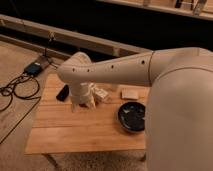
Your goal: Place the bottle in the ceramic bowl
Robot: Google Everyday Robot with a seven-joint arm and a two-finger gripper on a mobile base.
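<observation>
Pincer (86, 103), grip unclear, hangs beside bottle (102, 93); pale block (131, 94) near black bowl (132, 116).

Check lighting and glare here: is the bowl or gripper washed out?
Camera view: warm, dim light; the background beyond the table is near black. Camera view: the ceramic bowl shows a few glints inside, not washed out. Camera view: the gripper, well above the table's far side, image-left, reads pale against the wood. Camera view: the arm hides the table's right end.
</observation>
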